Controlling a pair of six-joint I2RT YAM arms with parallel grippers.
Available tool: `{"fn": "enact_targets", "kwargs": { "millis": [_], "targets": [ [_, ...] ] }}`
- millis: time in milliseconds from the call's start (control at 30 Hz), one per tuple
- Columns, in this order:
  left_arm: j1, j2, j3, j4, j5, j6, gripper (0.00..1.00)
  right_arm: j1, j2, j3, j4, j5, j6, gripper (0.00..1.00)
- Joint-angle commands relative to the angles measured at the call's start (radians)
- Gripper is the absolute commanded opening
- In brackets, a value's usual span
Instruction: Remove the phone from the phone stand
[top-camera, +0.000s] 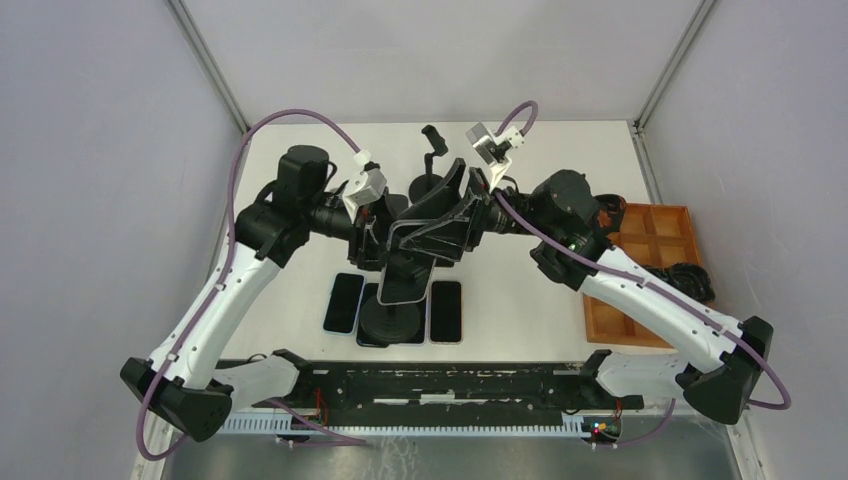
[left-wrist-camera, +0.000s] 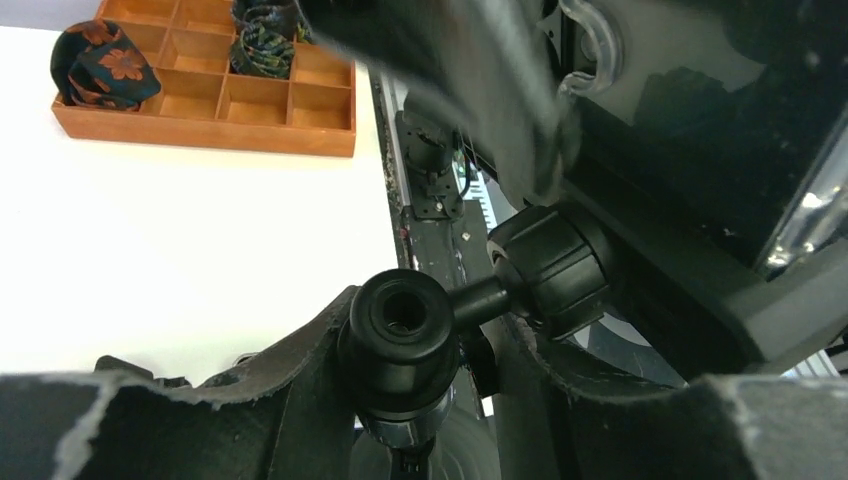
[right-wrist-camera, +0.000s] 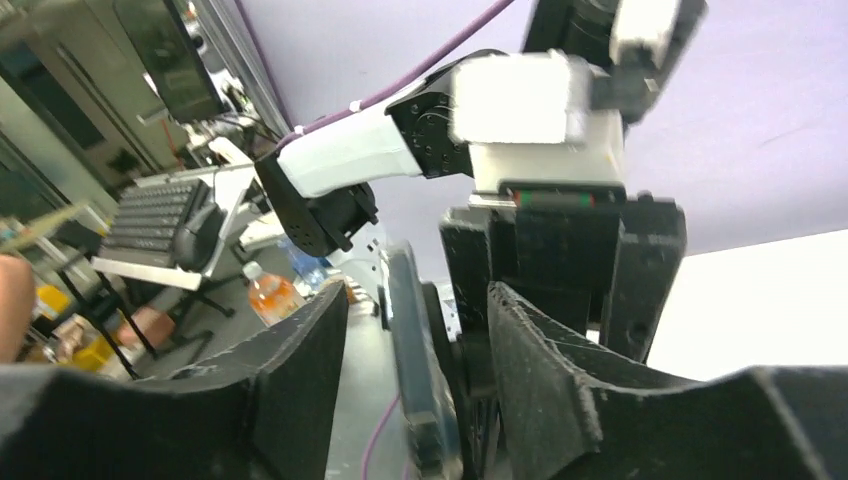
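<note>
Watching both arms meet over the middle of the tabletop (top-camera: 540, 160). Task hardly begun: the phone (top-camera: 404, 282) sits tilted back in the cradle of the phone stand (top-camera: 390, 325), lifted off the table together with the stand.

Right hand (right-wrist-camera: 418, 300): fingers spread, one on either side of the phone, which runs edge-on between them. A gap shows on both sides in the wrist view, so no pinch yet by my reading.

Left hand (left-wrist-camera: 425, 335): fingers cupped round the stand's knob, beside the ball joint (left-wrist-camera: 550, 265) under the cradle, apparently to brace it. One finger looks to touch the knob. Cannot tell whether it is truly clamped.

Left to do, as I judge it: close the right hand on the phone's faces, draw it out of the cradle, carry it clear. The stand wants holding steady meanwhile.

Count:
- Arms: two.
- Stands: two. One loaded at centre; a spare stand (top-camera: 430, 175) at 12 o'clock from it, carrying nothing.
- Phones: one in the cradle. A flat phone (top-camera: 343, 302) at 9 o'clock of the base, a second flat phone (top-camera: 445, 311) at 3 o'clock. A dark slab (top-camera: 371, 305) partly under the base, maybe a third; unsure.
- Wooden tray (top-camera: 640, 225): one, at 3 o'clock, with at least two patterned cloth rolls (left-wrist-camera: 100, 65) in its compartments.
</note>
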Motion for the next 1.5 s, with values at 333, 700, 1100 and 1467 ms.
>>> {"fn": "enact_targets", "kwargs": {
  "millis": [333, 700, 1100, 1467],
  "targets": [
    [-0.002, 0.014, 0.149, -0.388, 0.103, 0.335, 0.02, -0.013, 0.027, 0.232, -0.444, -0.254, -0.393, 0.56],
    [-0.002, 0.024, 0.156, -0.415, 0.065, 0.381, 0.02, -0.013, 0.045, 0.186, -0.217, -0.346, -0.207, 0.01],
    [-0.003, 0.046, 0.119, -0.863, -0.118, 0.971, 0.02, -0.19, 0.029, 0.272, -0.055, -0.195, -0.089, 0.0],
    [-0.009, 0.008, 0.084, -0.862, -0.168, 1.039, 0.02, -0.268, -0.011, 0.287, 0.04, -0.147, -0.056, 0.0]
  ]
}}
